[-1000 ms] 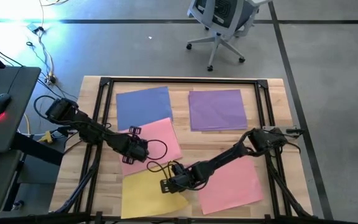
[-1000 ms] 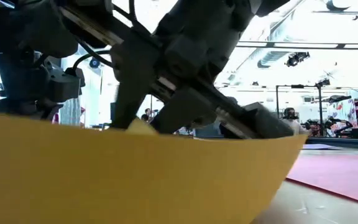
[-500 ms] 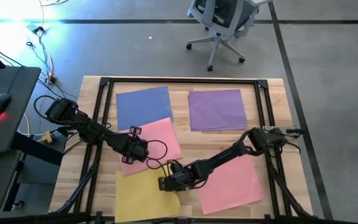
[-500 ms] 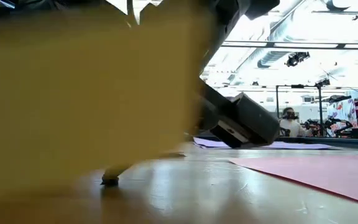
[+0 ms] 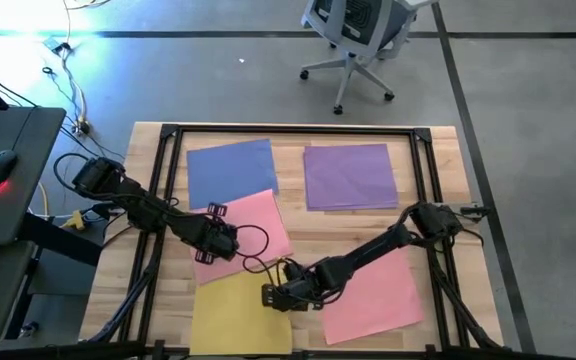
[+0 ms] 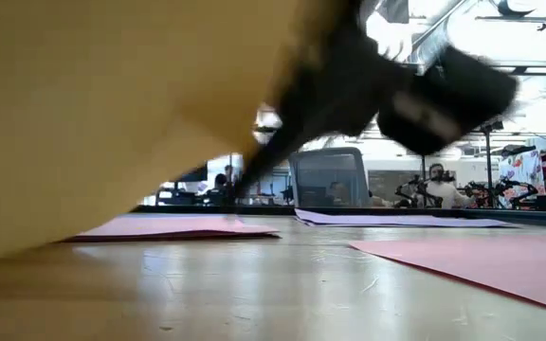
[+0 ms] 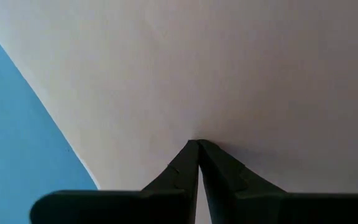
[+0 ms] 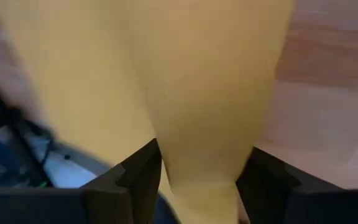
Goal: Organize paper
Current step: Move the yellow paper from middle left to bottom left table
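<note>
Nearest the front edge of the table (image 5: 448, 150), I see the yellow sheet (image 5: 238, 312) lying at the front left. My right gripper (image 5: 271, 296) sits at that sheet's right edge. In the right wrist view the yellow paper runs down between the two dark fingers (image 8: 138, 177), but this gripper is part open, not clamped on the yellow sheet. In the low view the same sheet rises off the wood close to the camera and fills the upper left of the picture, with the dark right arm just behind it.

To the right of the yellow sheet, a pink sheet (image 5: 373, 292) lies flat at the front right, partly under the right arm.

Next, toward the middle left, a second pink sheet (image 5: 253, 222) lies at a slight angle. My left gripper (image 5: 206, 252) rests at its front left edge. In the left wrist view its fingertips (image 7: 191, 152) are pressed together with no gap, their tips at the pink surface; I cannot tell whether any paper is pinched between them.

Farthest back, a blue sheet (image 5: 230, 170) lies at the rear left, its front edge covered by the angled pink sheet. A purple sheet (image 5: 350, 176) lies at the rear right, apart from the others.
</note>
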Controlling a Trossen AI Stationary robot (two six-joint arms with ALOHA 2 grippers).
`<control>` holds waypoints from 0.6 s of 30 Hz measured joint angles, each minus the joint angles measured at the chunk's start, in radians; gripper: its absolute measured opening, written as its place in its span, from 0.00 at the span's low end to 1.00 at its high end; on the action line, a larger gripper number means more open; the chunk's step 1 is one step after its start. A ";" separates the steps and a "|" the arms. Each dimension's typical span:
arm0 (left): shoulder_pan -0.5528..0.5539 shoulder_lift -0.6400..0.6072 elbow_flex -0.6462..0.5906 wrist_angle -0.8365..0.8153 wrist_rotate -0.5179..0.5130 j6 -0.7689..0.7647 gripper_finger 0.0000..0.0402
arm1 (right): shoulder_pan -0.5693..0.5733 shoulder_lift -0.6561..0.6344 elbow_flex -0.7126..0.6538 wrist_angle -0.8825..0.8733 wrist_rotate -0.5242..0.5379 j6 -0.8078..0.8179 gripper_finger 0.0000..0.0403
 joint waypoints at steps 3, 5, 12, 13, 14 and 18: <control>0.000 -0.062 0.012 -0.015 0.002 -0.017 0.00 | -0.001 -0.003 0.000 -0.007 0.007 0.004 0.37; 0.000 -0.112 0.012 -0.026 0.005 -0.024 0.00 | 0.000 0.001 0.000 -0.019 -0.004 0.014 0.35; -0.021 -0.289 0.012 -0.018 0.101 -0.026 0.00 | -0.016 0.054 -0.001 -0.010 0.033 0.088 0.30; -0.030 -0.310 0.012 -0.008 0.149 -0.036 0.00 | -0.022 0.058 0.001 0.002 0.032 0.088 0.29; -0.040 -0.330 0.010 0.015 0.209 -0.049 0.00 | -0.028 0.064 0.002 0.004 0.031 0.088 0.29; -0.094 -0.376 -0.034 0.190 0.447 -0.098 0.00 | -0.058 0.084 0.000 0.001 0.025 0.082 0.29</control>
